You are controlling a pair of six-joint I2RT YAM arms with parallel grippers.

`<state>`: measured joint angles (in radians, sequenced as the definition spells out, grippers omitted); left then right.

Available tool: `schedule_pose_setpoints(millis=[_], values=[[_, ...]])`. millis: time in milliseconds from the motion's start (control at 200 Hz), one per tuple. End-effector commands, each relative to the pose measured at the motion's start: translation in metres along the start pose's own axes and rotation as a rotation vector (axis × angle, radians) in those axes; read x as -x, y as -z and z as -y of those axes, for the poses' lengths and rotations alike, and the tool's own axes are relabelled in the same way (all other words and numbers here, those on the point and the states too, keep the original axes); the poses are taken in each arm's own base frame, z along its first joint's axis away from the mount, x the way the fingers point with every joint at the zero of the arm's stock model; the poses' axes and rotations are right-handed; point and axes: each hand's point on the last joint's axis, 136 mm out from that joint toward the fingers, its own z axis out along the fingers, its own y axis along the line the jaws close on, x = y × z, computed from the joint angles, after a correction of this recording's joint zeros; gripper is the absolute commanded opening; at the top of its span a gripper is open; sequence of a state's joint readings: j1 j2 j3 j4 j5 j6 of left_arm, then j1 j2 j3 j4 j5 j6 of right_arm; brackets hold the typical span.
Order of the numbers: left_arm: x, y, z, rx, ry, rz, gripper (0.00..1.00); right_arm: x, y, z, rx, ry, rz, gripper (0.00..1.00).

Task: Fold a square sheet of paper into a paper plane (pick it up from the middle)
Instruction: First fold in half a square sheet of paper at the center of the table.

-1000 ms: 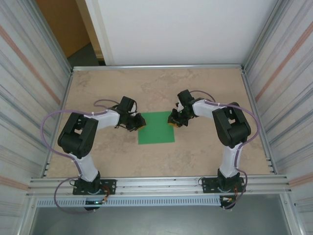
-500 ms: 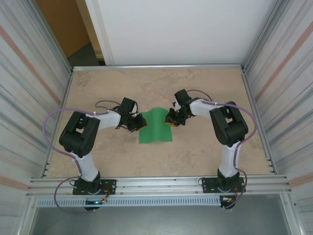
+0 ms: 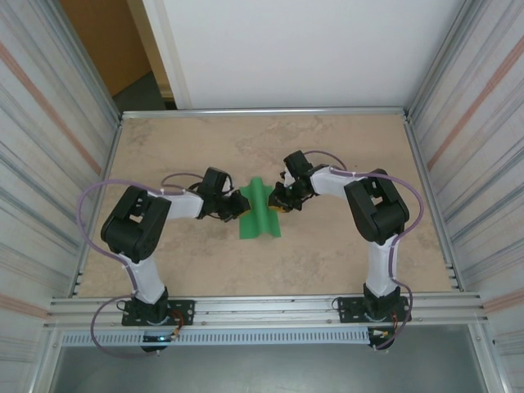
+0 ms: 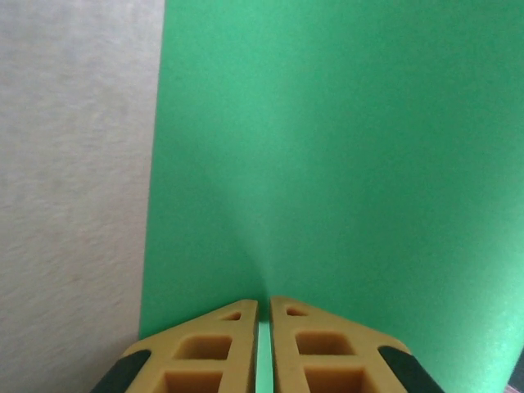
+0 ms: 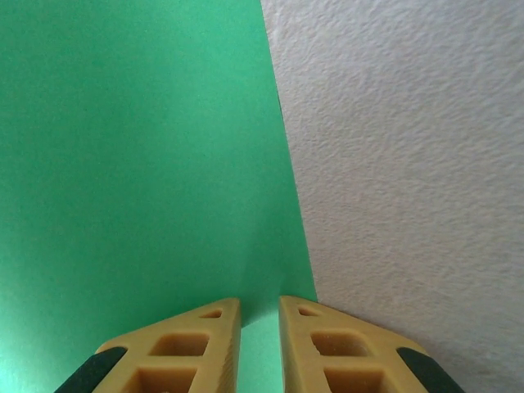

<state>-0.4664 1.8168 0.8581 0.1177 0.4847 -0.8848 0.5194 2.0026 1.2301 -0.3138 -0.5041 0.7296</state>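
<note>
Operator: Room around the square sheet of paper (image 3: 259, 217), seen from above?

Observer: Plenty. It sits mid-table (image 3: 344, 147), well clear of the metal rails (image 3: 262, 110) on every side, with bare mottled surface all round. The left arm (image 3: 135, 233) and right arm (image 3: 378, 209) both bend inward with elbows out and wrists low. They meet at the sheet's opposite side edges. The left gripper (image 3: 239, 205) and right gripper (image 3: 278, 202) have the bright green paper between them, and it buckles up into a ridge along its middle.

Operator: Left wrist?

Observer: The left gripper (image 4: 264, 344) has its yellow fingers almost pressed together, with a thin sliver of green pinched in the slit. The sheet (image 4: 344, 164) rises ahead, smooth and plain. Its straight edge runs beside open table (image 4: 74, 205) on the left.

Operator: Right wrist?

Observer: The right gripper (image 5: 259, 344) also nips the paper (image 5: 131, 147) at its edge, with a slightly wider gap and green showing in it. The paper spreads away to the left, and textured table (image 5: 409, 164) lies open to the right.
</note>
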Motion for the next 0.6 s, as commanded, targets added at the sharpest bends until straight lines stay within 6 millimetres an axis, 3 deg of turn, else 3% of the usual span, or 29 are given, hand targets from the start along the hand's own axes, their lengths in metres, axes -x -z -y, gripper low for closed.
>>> schedule_pose_setpoints(millis=[0,321,596], values=[[0.000,-0.003,0.013,-0.048,-0.002,-0.003,0.13,-0.012,-0.014,0.018,-0.062,-0.056,-0.042,0.19],[-0.003,0.002,0.016,-0.102,-0.018,0.022,0.23,-0.010,-0.013,0.028,-0.040,-0.117,-0.037,0.19],[-0.004,0.001,0.015,-0.154,-0.042,0.050,0.57,-0.012,-0.016,0.034,-0.059,-0.133,-0.041,0.19]])
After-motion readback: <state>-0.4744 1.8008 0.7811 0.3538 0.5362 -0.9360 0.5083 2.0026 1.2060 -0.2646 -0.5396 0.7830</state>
